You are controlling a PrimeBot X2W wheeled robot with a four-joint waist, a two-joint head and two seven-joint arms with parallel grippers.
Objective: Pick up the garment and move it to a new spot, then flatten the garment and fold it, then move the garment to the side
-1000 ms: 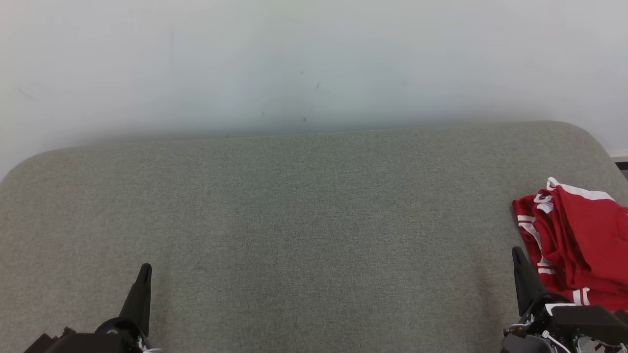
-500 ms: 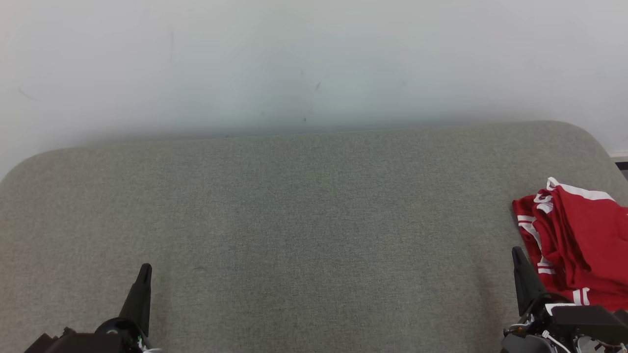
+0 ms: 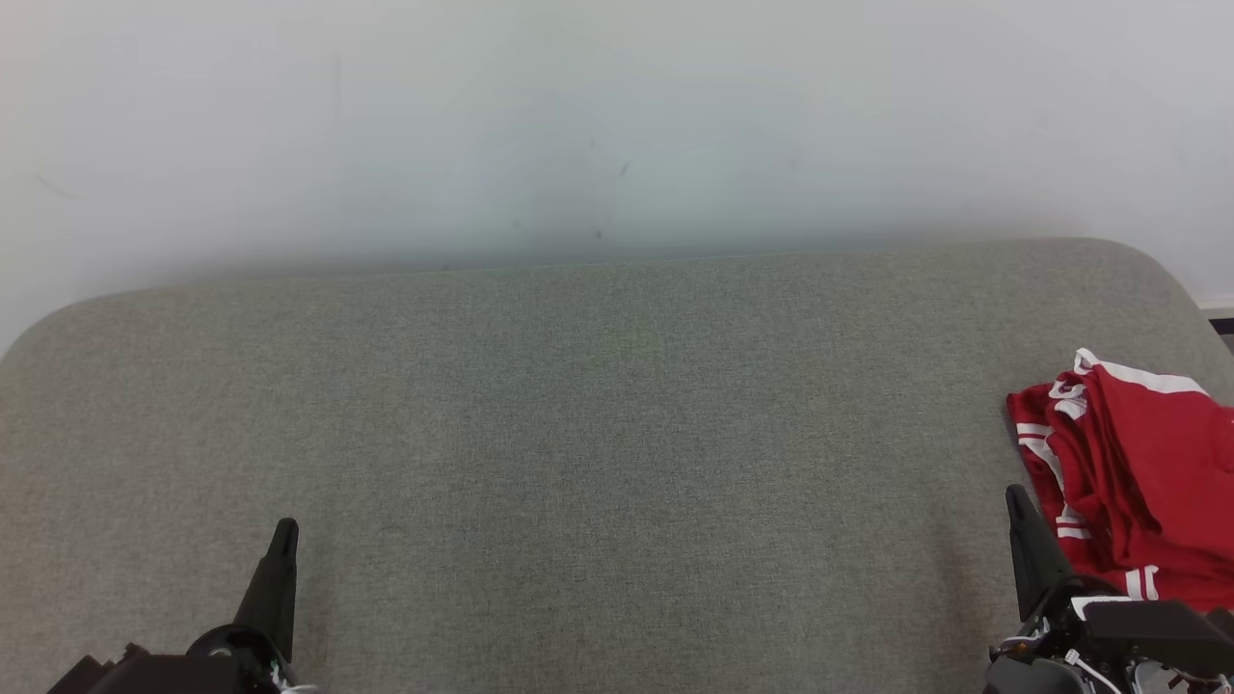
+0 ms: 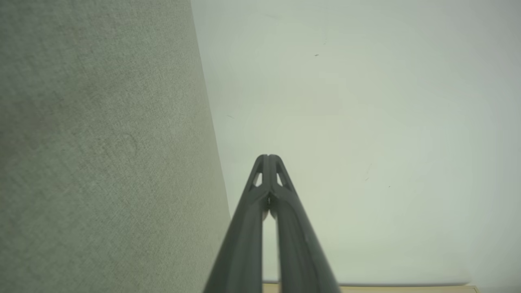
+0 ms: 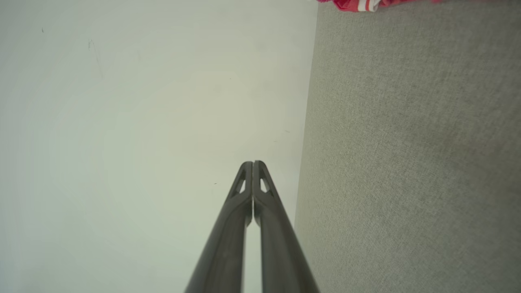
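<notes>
Though crumpled, garment beside right fingers

The garment lies at the right end of the cushion, wall behind it

Nothing visible has changed since a second ago; the whole scene matches.

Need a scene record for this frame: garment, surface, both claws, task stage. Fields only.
garment: red with white stripes, crumpled, lying at the surface's right end
surface: grey fabric, rounded far corners, pale wall behind
left claw: shut, holding nothing, over the near left of the surface
right claw: shut, holding nothing, just left of the garment; contact unclear
task stage: garment not yet picked up
</notes>
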